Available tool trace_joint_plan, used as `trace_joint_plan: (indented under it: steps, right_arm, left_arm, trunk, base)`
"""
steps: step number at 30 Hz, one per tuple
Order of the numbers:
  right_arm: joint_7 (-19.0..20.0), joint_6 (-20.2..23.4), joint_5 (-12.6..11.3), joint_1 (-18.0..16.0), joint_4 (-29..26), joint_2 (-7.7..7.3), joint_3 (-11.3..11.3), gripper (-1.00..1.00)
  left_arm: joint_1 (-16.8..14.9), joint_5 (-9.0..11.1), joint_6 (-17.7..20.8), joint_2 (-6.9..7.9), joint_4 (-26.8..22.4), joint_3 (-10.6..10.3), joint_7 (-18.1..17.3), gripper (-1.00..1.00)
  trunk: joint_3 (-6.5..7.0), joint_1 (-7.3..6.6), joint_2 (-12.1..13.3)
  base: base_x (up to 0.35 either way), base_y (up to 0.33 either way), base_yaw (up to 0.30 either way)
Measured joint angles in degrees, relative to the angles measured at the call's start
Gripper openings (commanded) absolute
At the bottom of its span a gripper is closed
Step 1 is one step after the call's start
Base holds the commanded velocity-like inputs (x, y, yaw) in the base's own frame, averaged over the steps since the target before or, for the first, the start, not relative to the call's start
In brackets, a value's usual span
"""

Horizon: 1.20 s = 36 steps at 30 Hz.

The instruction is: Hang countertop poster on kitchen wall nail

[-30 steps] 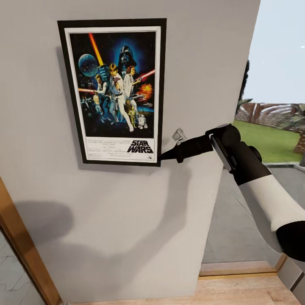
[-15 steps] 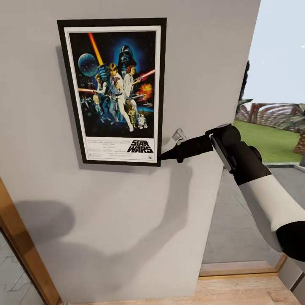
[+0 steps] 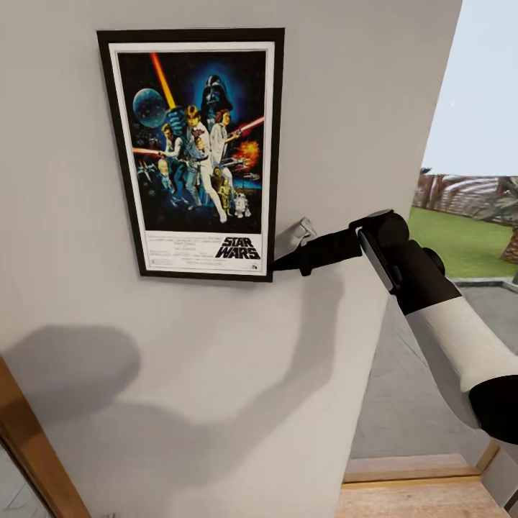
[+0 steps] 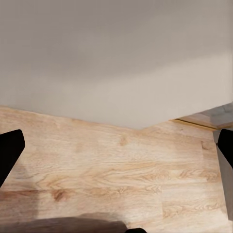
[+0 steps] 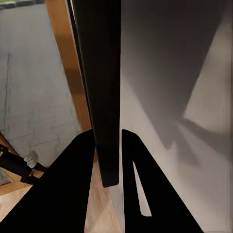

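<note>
The Star Wars poster (image 3: pixel 194 151) is held upright a little in front of the light grey wall (image 3: pixel 216 374), black frame and white border fully in view. My right gripper (image 3: pixel 277 265) is shut on its lower right corner. In the right wrist view the frame's dark edge (image 5: pixel 102 73) runs between the two black fingers (image 5: pixel 68 194). The left gripper (image 4: pixel 116 150) is open, its fingertips (image 4: pixel 9 150) far apart above the wooden floor (image 4: pixel 107 165), holding nothing. No nail head can be seen on the wall. The countertop is out of view.
A wooden door frame (image 3: pixel 29 446) slants up at the lower left. The wall ends at a corner (image 3: pixel 424 144) on the right, beyond which lie grey paving (image 3: pixel 432 374) and a lawn (image 3: pixel 467 237). A strip of wooden floor (image 3: pixel 424 500) runs below.
The head camera has shifted a little, so the wall's corner sits further right. The poster and the right gripper on its corner keep the same relation.
</note>
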Motion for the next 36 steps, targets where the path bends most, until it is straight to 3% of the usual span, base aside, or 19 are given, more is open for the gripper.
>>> trace_joint_plan:
  steps: [36]
  right_arm:
    - [-0.1,0.0,-0.2,0.1,0.0,0.02,0.0,-1.00]
  left_arm:
    - [0.3,0.0,0.0,0.05,0.0,0.0,0.0,1.00]
  trunk:
    - [0.00,0.00,0.0]
  base:
    - [0.000,0.000,0.000]
